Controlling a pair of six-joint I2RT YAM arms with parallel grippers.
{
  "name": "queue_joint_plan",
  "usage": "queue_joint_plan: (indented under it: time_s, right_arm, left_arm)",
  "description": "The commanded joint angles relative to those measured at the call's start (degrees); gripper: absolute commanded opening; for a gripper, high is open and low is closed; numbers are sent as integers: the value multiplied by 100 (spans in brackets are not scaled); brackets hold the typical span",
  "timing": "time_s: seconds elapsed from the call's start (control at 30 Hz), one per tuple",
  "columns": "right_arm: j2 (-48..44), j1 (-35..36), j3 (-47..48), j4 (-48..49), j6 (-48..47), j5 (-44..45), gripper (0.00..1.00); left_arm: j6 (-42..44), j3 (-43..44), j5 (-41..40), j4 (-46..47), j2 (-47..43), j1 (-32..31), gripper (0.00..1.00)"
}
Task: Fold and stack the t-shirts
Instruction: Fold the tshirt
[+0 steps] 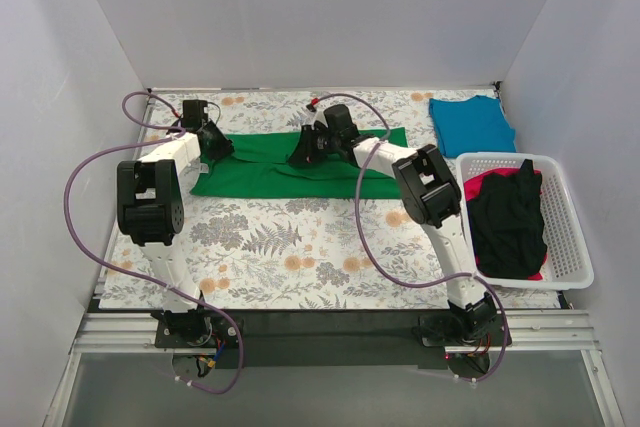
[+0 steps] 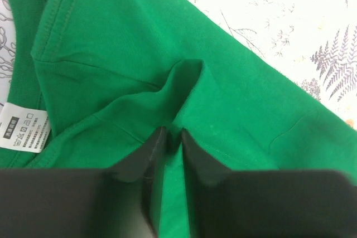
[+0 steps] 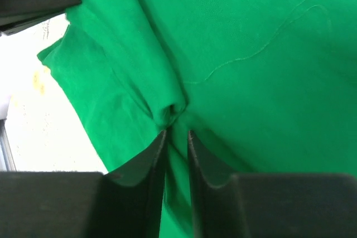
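Observation:
A bright green t-shirt [image 1: 300,179] lies folded into a long band across the far part of the table. My left gripper [image 1: 222,147] sits at its left end by the collar. In the left wrist view the left gripper [image 2: 174,132] is nearly closed on a raised ridge of the green t-shirt [image 2: 122,43]. My right gripper [image 1: 298,157] is over the band's middle. In the right wrist view the right gripper [image 3: 177,132] has its jaws a little apart, and a loose pucker of the green t-shirt [image 3: 251,82] stands at the tips.
A teal-blue t-shirt [image 1: 470,125] lies folded at the far right corner. A white slotted basket [image 1: 572,237] at the right holds a black t-shirt [image 1: 508,222] over a red-pink one [image 1: 478,184]. A white care label [image 2: 23,127] shows inside the green collar.

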Motion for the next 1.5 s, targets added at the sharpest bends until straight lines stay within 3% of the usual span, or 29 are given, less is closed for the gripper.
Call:
queue_joint_plan:
  time_s: [0.0, 0.17, 0.3, 0.33, 0.5, 0.6, 1.03, 1.47]
  right_arm:
    - [-832, -123, -86, -28, -404, 52, 29]
    - [-1325, -133, -437, -678, -1229, 228, 32]
    - [-1755, -115, -824, -1082, -1653, 255, 32]
    - [-1808, -106, -972, -1119, -1705, 220, 32]
    - [-1976, 130, -1184, -1303, -2057, 237, 27]
    - [-1915, 263, -1228, -1312, -2127, 325, 24]
    - [-1264, 360, -991, -1374, -2207, 474, 23]
    - [-956, 97, -613, -1567, -2707, 1572, 25]
  left_arm:
    - [-38, 62, -225, -35, -216, 12, 19]
    - [41, 229, -313, -192, -620, 12, 43]
    - [-108, -77, -524, -325, -963, 12, 46]
    - [-143, -192, -646, -325, -1042, 12, 45]
    - [-346, -843, -1068, -290, -1245, 21, 15]
    - [-346, -1089, -1366, -220, -1175, 65, 10]
    - [-671, -1775, -1825, -184, -1025, 478, 4]
    - [-636, -1968, -1913, -131, -963, 628, 4]
